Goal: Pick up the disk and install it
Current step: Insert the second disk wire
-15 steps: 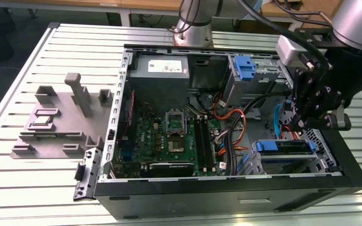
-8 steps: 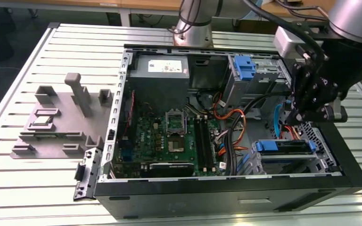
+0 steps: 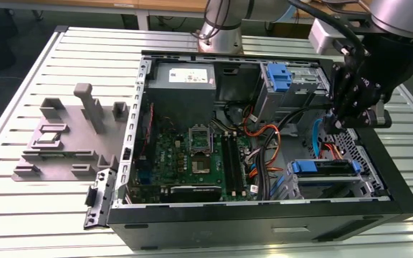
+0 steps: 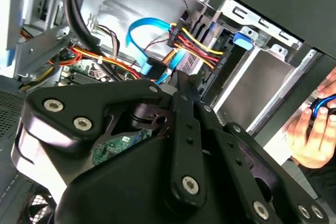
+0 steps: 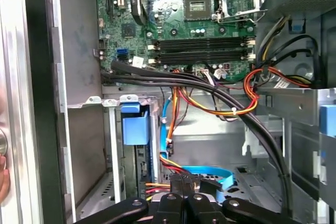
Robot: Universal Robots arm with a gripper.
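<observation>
The disk [image 3: 322, 167], dark with a blue carrier around it, sits in the lower drive cage at the exterior view's right of the open computer case [image 3: 264, 212]. Its blue carrier tab shows in the first wrist view [image 5: 135, 126] and in the second wrist view [image 4: 244, 39]. My gripper [image 3: 347, 127] hangs inside the case just above and behind the cage, among the power and data cables. Its black fingers [image 5: 181, 203] lie close together in both wrist views, with nothing seen between them. My gripper [image 4: 181, 83] points at the red and yellow cable bundle [image 4: 191, 43].
A blue bracket [image 3: 279, 76] is fixed on the upper drive bay. The grey power supply [image 3: 185, 80] and motherboard [image 3: 192, 161] fill the case. A grey fixture block [image 3: 70, 134] stands on the slatted table. A person's hand [image 4: 315, 129] is beside the case.
</observation>
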